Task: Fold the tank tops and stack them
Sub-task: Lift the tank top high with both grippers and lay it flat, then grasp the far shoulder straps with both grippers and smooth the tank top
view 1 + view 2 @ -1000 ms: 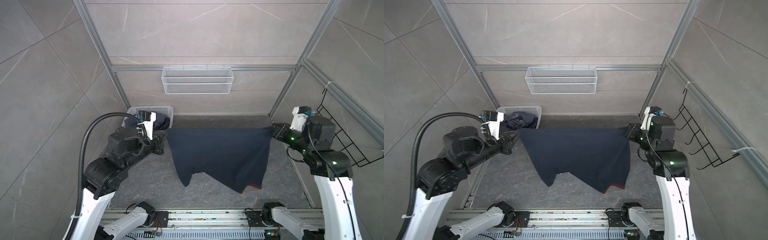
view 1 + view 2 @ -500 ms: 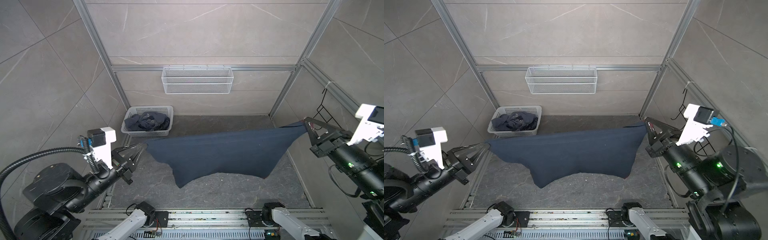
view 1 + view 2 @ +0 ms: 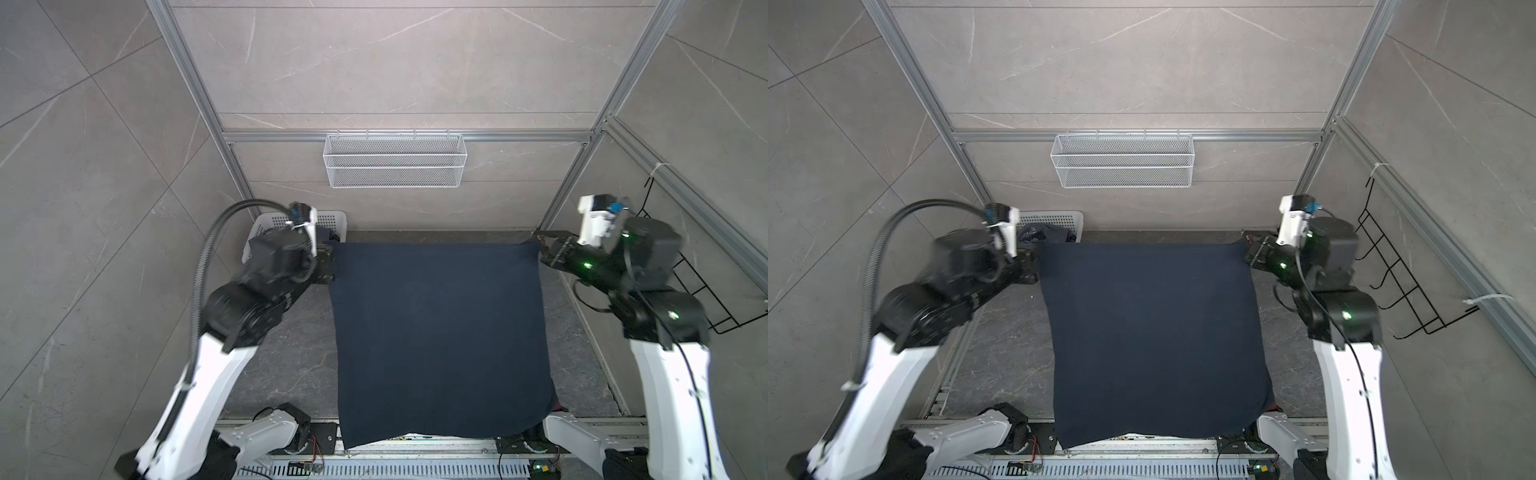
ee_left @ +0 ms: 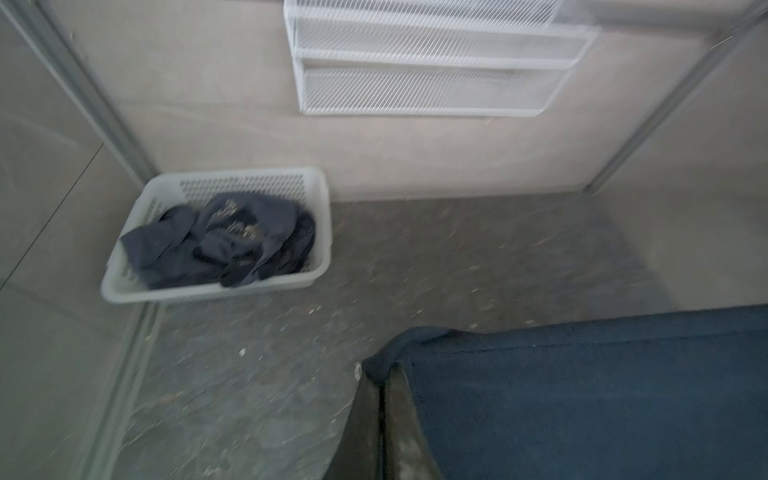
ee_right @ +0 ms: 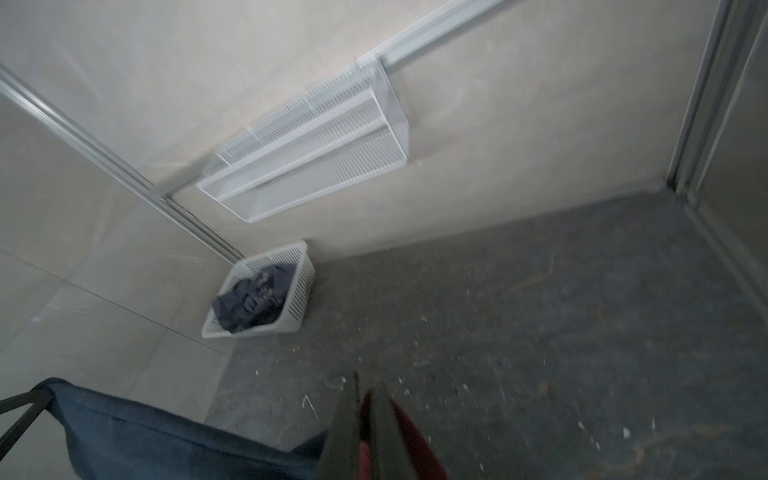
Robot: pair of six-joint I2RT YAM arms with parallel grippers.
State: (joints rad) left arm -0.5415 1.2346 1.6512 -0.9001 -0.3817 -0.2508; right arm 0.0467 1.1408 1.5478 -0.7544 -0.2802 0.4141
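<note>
Top views look steeply down from the front; both wrist views, lower, share the basket (image 4: 208, 293) (image 5: 301, 291).

Pale lettering on crumpled top (image 4: 232, 232) in basket (image 4: 208, 291): unreadable.

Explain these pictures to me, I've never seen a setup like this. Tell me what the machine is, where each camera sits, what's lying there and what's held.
This is a robot with two arms, each ending in a two-fingered gripper. Two pictures look down on the whole scene; two come from cameras on the wrists. The left gripper and the right gripper are each shut on a far corner of a navy tank top, spread over the grey table. A blue-grey tank top lies crumpled in a white basket at the back left. A wire shelf hangs on the back wall.
</note>
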